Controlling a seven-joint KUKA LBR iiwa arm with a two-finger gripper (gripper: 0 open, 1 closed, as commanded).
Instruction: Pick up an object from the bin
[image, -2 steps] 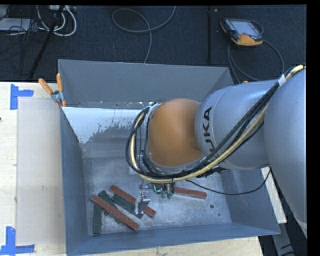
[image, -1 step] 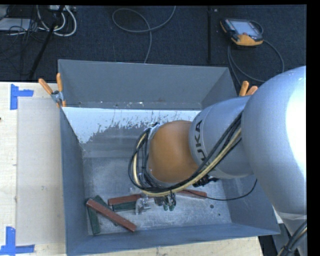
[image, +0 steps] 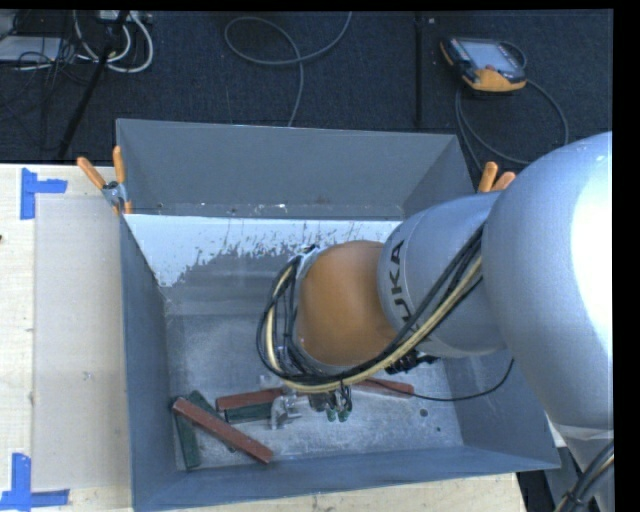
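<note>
Tool low over the bin floor, beside a few loose sticks.
The tool hangs under the orange wrist cover, near the front wall of the grey bin; I cannot tell whether it is open or closed. Just to its left lies a short reddish-brown stick. Farther left, a long reddish-brown stick crosses a dark green stick.

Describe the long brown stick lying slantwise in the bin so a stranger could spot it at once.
In the grey metal bin, look at the floor near the lower left corner of the camera view, left of the tool. Among the few flat sticks there, the long brown stick slants down to the right. The dark green stick is shorter, and the other brown strip lies almost level.
</note>
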